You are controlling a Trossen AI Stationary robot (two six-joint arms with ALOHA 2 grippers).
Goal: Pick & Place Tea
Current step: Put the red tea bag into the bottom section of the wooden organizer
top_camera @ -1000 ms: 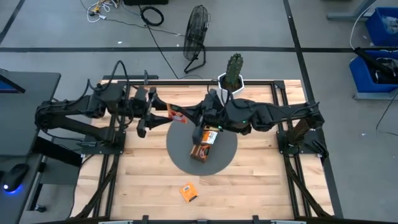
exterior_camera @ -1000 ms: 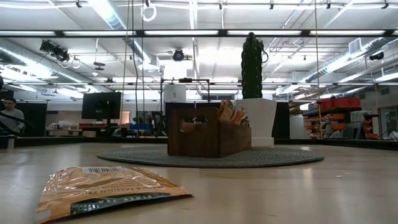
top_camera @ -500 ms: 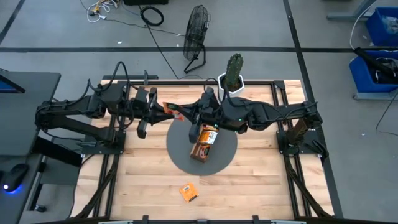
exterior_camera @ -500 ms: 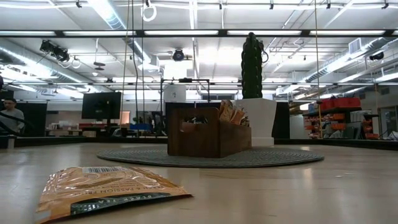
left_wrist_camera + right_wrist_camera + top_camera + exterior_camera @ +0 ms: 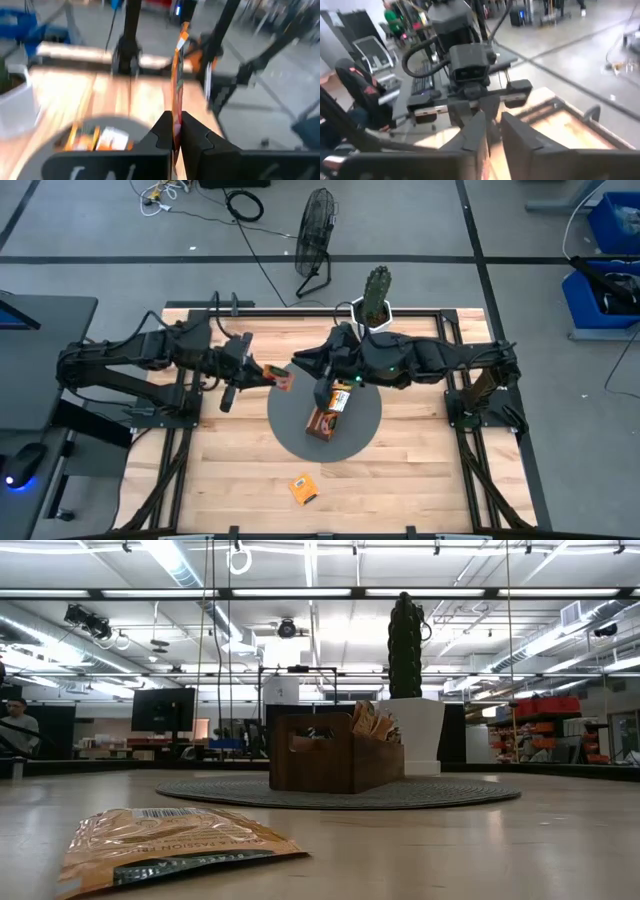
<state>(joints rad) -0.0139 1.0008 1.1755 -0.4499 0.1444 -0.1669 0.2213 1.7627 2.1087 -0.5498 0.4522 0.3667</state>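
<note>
An orange tea sachet point(image 5: 283, 380) hangs in the air left of the round grey mat point(image 5: 365, 430), with my left gripper point(image 5: 268, 376) shut on it. In the left wrist view the sachet point(image 5: 178, 70) shows edge-on, past my left gripper point(image 5: 175, 131). My right gripper point(image 5: 300, 363) stands just right of the sachet, a little open and holding nothing; in its wrist view my right gripper point(image 5: 492, 131) faces the left arm. A brown wooden tray point(image 5: 325, 420) on the mat holds more sachets point(image 5: 340, 395). Another sachet point(image 5: 303, 488) lies flat near the front edge. My left gripper pinches the sachet by one edge point(image 5: 176, 112) between its two fingers. The fingers come roughly level from the table's left. The sachet sticks out beyond the fingertips toward the right arm, standing on edge and lifted clear of the table.
A cactus in a white pot point(image 5: 375, 300) stands at the far edge behind the mat. In the low view the tray point(image 5: 335, 752) stands before the pot point(image 5: 415, 735), and the loose sachet point(image 5: 170, 845) lies close in front. Bare wood lies near the front corners.
My left gripper has shut on the sachet that my right gripper held out, then drawn it a little toward the table's near edge. The sachet now stands apart from my right gripper, which has let go and stayed about where it was.
</note>
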